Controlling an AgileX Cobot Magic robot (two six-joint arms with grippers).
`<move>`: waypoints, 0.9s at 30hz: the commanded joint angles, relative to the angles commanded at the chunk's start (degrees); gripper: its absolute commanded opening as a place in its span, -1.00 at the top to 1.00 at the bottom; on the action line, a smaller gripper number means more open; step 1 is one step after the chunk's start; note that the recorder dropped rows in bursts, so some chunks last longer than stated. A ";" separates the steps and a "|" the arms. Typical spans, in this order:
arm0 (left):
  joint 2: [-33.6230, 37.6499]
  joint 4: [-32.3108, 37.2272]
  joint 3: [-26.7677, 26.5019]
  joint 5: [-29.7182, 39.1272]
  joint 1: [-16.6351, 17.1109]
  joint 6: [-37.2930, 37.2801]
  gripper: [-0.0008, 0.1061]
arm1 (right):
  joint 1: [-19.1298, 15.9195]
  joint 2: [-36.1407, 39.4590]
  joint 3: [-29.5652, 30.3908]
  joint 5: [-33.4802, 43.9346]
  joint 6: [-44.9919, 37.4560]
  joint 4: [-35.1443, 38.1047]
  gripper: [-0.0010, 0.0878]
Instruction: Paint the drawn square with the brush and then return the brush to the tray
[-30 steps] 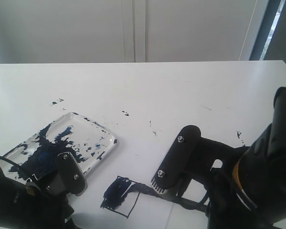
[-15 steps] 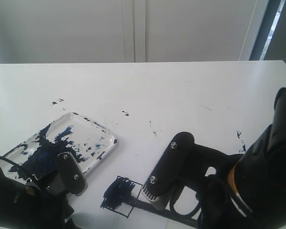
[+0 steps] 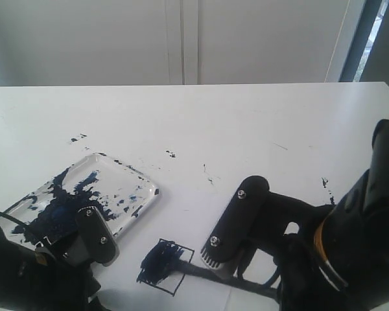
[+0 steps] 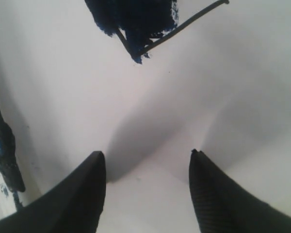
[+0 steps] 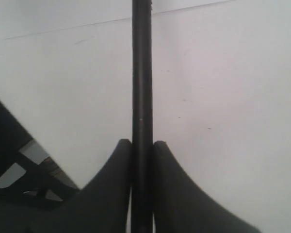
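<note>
Brush (image 5: 141, 73) shaft is clamped firmly by my right gripper (image 5: 142, 143), with its tip reaching the drawn square (image 3: 165, 262) near the tray (image 3: 146, 184). My left gripper (image 4: 146, 154) hangs spread wide, holding nothing.

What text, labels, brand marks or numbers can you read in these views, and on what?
None: no readable word, number or logo shows in any view.
The tray carries only dark blue paint blotches.
The drawn square and the specks on the table are paint marks, not writing.
The right end effector, shut on the brush, and the open left end effector show no marking.
</note>
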 joint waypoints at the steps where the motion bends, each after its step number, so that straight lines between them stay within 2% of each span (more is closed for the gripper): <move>1: 0.00 0.00 0.00 0.00 0.00 0.00 -0.10 | 0.00 0.00 0.00 0.00 0.00 0.00 0.98; 4: 0.00 0.00 0.00 0.00 0.00 0.00 -0.10 | 0.00 0.00 0.00 0.00 0.00 0.81 0.98; 11: 0.00 0.00 0.00 0.00 0.00 0.00 -0.10 | 0.00 0.00 0.00 0.50 -5.20 10.38 0.98; 14: 0.00 0.00 0.00 0.00 0.00 0.00 -0.10 | 0.00 0.00 0.00 0.93 -6.11 11.92 0.98; 22: 0.00 0.00 0.00 0.00 0.00 0.00 -0.10 | 0.00 0.00 0.00 2.15 -6.53 11.47 0.98; 27: 0.00 0.00 0.00 0.00 0.00 0.00 -0.10 | 0.00 0.00 0.00 2.05 -1.47 2.58 0.98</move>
